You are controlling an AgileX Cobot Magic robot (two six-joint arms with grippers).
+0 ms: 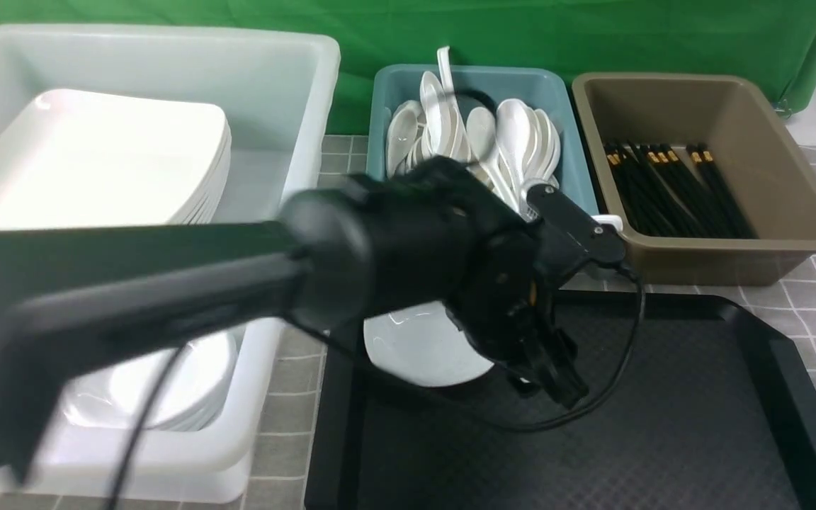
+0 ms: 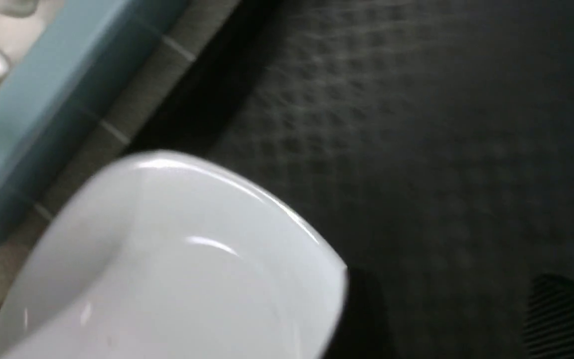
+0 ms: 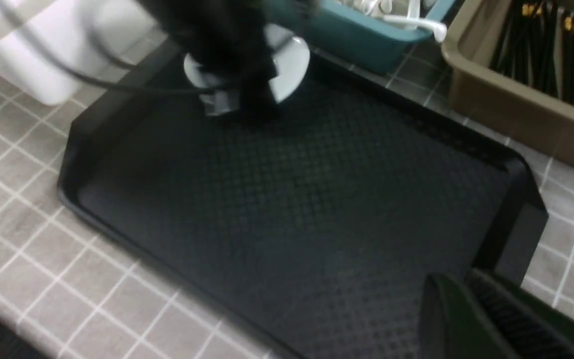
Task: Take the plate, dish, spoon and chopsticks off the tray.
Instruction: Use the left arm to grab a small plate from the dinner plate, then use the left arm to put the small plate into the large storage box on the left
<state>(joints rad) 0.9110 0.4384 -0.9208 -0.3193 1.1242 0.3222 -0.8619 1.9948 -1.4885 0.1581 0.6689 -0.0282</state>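
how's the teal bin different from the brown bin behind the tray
The teal bin holds white soup spoons; the brown bin holds black gold-banded chopsticks. The teal bin looks narrower than the brown bin. Spoons heap loosely in the teal bin; the brown bin's chopsticks lie roughly parallel. Both are open rectangular bins beyond the black tray.

tray: black, diamond-textured, flat | dish: small, white, upright, on tray's far-left corner, partly hidden
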